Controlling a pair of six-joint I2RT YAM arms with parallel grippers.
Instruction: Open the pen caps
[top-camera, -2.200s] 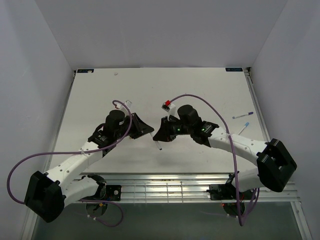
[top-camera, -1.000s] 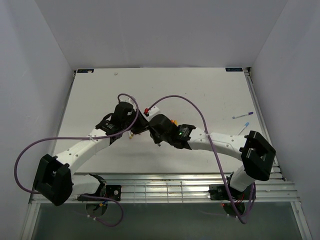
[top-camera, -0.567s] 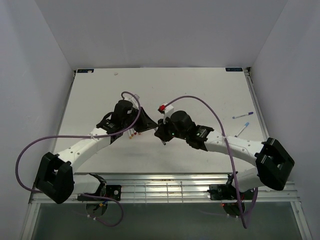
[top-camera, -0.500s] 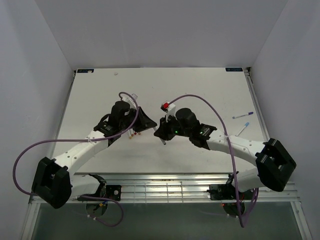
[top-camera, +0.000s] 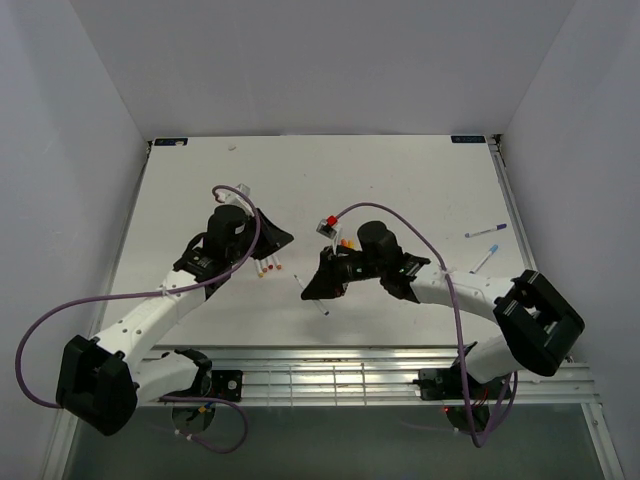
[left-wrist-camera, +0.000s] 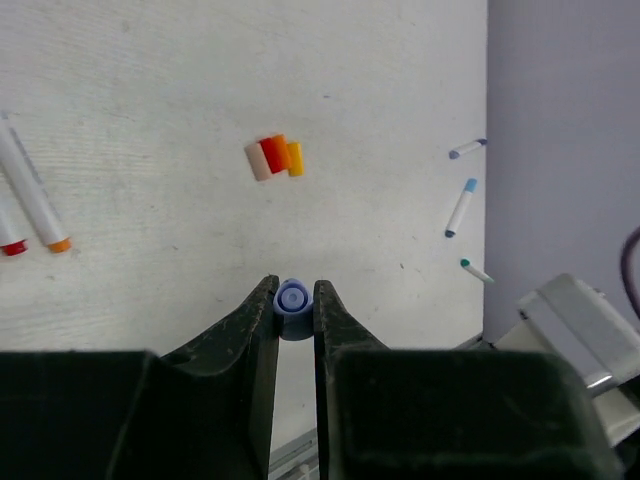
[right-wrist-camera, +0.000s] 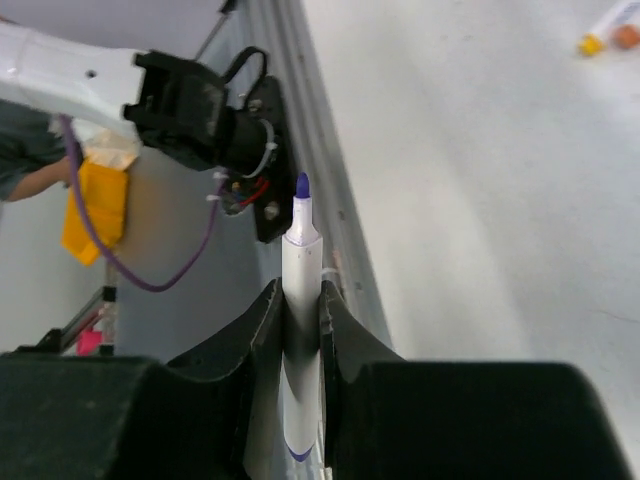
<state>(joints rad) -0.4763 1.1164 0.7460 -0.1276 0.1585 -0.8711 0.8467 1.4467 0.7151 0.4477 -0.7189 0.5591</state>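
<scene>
pens (left-wrist-camera: 35, 200) lie left of the loose caps (left-wrist-camera: 275, 158); other pens (left-wrist-camera: 460, 207) lie far right on the table (top-camera: 400, 180).

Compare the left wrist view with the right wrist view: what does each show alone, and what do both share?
Only the left wrist view: the left hand shut on a blue pen cap, a loose cluster of red and orange caps, and three small pens by the wall. Only the right wrist view: the right hand gripping an uncapped pen, its blue tip bare, and black hardware with a purple cable beyond the table edge. Both: the white table and dark fingers clamped on one item.
</scene>
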